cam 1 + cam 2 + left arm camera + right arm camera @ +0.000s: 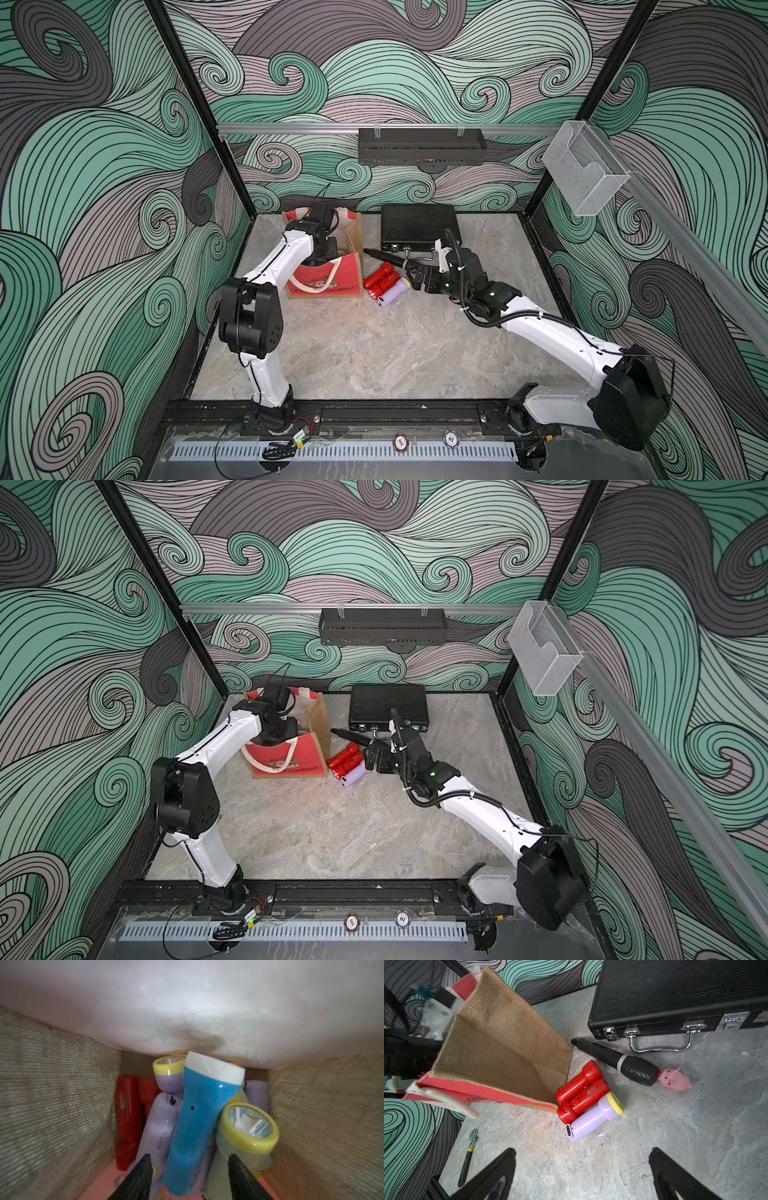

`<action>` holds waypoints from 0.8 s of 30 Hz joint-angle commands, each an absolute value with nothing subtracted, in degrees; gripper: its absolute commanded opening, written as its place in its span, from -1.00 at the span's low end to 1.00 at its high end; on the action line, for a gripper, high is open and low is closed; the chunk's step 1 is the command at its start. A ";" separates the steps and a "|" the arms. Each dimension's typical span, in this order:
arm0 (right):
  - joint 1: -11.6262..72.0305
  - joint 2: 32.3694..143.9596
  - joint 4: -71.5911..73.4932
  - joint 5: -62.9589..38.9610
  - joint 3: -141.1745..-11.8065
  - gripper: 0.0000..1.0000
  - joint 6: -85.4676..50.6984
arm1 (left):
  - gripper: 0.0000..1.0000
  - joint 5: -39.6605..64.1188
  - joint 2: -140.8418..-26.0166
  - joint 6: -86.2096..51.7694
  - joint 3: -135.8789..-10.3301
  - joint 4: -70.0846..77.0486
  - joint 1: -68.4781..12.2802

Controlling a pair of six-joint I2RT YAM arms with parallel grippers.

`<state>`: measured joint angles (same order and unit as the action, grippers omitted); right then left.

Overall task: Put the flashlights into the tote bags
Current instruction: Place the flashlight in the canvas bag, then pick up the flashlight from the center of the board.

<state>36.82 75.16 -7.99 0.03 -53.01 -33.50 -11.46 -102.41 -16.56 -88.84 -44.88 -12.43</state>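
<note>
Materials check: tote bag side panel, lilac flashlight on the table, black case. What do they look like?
Side of the tote bag: coarse woven jute-like fabric, matte; the open weave shows. The lilac flashlight: moulded plastic, smooth, semi-gloss, going by soft highlights. The black case: ribbed black shell, metal or plastic, cannot tell; latches and handle look chromed.

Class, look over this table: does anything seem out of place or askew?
Yes. The bag has its side creased inward. A pig figure, a black microphone and a hand tool lie on the table, unrelated to the flashlights.
</note>
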 commanded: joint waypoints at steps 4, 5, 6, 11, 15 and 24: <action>37.30 74.33 -8.39 2.67 -51.46 0.99 -35.25 | 0.50 -12.14 -93.80 -12.20 -91.35 -43.41 -12.08; 37.34 74.04 -8.31 3.01 -51.25 0.99 -35.09 | 0.53 -11.16 -92.33 -11.55 -90.77 -42.26 -12.09; 37.31 73.55 -7.79 3.29 -50.82 0.99 -34.87 | 0.57 -10.31 -90.59 -11.24 -89.71 -40.48 -12.20; 37.28 72.60 -7.11 3.57 -50.36 0.99 -33.85 | 0.73 -4.24 -87.13 -10.59 -91.31 -41.30 -12.82; 37.03 72.08 -6.79 3.36 -49.93 0.99 -32.61 | 0.73 8.89 -84.40 -10.25 -90.01 -37.65 -14.97; 31.50 66.62 -4.24 -1.62 -42.47 0.99 -25.82 | 0.73 28.88 -86.95 -11.70 -89.80 -34.87 -24.14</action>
<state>33.50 69.30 -5.10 -0.03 -44.77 -27.57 21.93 -85.43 -11.53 -89.52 -35.88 -21.98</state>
